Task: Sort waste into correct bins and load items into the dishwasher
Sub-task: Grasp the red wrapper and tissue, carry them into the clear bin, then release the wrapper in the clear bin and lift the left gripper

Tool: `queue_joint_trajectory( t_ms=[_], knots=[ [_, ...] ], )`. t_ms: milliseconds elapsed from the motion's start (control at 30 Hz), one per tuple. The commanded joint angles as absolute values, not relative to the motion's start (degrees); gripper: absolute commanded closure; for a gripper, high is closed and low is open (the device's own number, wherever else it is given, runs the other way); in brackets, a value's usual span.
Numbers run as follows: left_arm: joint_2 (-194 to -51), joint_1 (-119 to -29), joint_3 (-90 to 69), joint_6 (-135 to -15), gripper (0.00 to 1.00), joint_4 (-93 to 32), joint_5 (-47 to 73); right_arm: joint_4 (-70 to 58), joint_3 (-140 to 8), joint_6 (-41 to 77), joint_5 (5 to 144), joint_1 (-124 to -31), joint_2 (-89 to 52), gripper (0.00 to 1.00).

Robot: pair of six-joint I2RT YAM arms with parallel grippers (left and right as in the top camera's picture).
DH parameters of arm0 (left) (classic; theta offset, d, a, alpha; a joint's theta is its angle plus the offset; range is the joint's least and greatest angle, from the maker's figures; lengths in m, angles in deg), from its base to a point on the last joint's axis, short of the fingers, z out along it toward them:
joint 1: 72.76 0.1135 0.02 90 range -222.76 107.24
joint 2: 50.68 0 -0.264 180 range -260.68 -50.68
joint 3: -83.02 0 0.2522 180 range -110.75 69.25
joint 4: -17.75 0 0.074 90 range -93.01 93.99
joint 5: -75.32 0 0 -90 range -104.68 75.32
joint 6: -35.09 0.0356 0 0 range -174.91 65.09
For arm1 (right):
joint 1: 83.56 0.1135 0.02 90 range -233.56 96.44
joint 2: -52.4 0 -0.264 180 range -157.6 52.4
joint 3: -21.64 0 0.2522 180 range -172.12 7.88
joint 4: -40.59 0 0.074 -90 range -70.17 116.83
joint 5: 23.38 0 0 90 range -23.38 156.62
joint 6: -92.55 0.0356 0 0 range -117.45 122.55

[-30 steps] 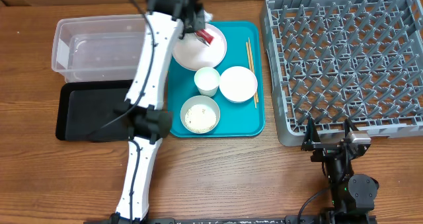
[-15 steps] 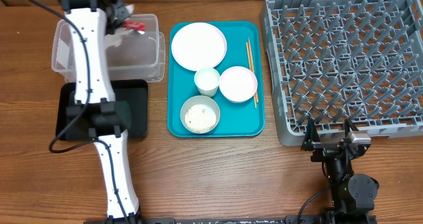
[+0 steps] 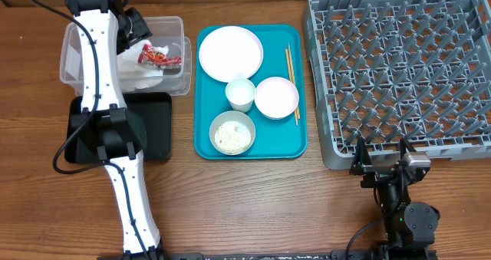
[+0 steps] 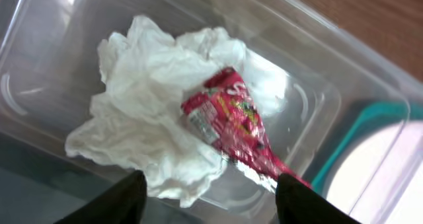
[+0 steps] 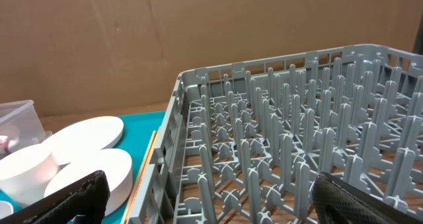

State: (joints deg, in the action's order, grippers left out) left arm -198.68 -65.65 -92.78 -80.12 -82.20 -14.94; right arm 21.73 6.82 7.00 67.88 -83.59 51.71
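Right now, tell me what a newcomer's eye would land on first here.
The red snack wrapper lies on a crumpled white napkin inside the clear tub, far left, with the left gripper open above it. The teal tray of white dishes sits mid-table, the big grey dish rack to its right.

You're looking at a shiny red printed snack wrapper (image 4: 228,128), white napkin (image 4: 139,112), clear tub (image 4: 310,98), teal serving tray (image 3: 280,141), grey lattice dish rack (image 3: 399,68).

Robotics lab rig, not a real kitchen: wood-grain worktop (image 3: 253,206), plain cardboard wall (image 5: 119,39) along far edge, left arm (image 3: 100,68) & right arm (image 3: 403,206) rising from near edge, dish rack (image 3: 399,68) at far-right corner.
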Motion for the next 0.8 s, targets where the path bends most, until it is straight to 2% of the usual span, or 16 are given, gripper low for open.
queue_joint_trajectory(
  t_ms=[0, 167, 200, 300, 433, 533, 767],
  knots=[
    [-197.9, -66.0, -99.5, -76.2, 0.32, -85.1, -12.2, 22.2, 7.4, 7.1, 67.9, -83.9, 52.2, 0.0],
    [-197.9, -66.5, -109.5, -70.9, 0.37, -92.8, -7.3, 22.2, 7.4, 7.1, 67.9, -83.9, 52.2, 0.0],
    [-197.0, -66.7, -110.3, -68.3, 0.32, -92.8, -3.7, 22.2, 7.4, 7.1, 67.9, -83.9, 52.2, 0.0],
    [-193.9, -68.1, -110.3, -68.2, 0.3, -92.8, 1.2, 22.2, 7.4, 7.1, 67.9, -83.9, 52.2, 0.0],
    [-188.8, -71.0, -110.3, -67.9, 0.28, -92.8, 1.6, 22.2, 7.4, 7.1, 67.9, -83.9, 52.2, 0.0],
    [-185.4, -73.8, -110.2, -67.1, 0.22, -92.8, 0.7, 22.2, 7.4, 7.1, 67.9, -83.9, 52.2, 0.0],
    [-181.1, -79.8, -110.1, -67.1, 0.19, -92.8, -0.1, 22.2, 7.4, 7.1, 67.9, -83.9, 52.2, 0.0]
  ],
)
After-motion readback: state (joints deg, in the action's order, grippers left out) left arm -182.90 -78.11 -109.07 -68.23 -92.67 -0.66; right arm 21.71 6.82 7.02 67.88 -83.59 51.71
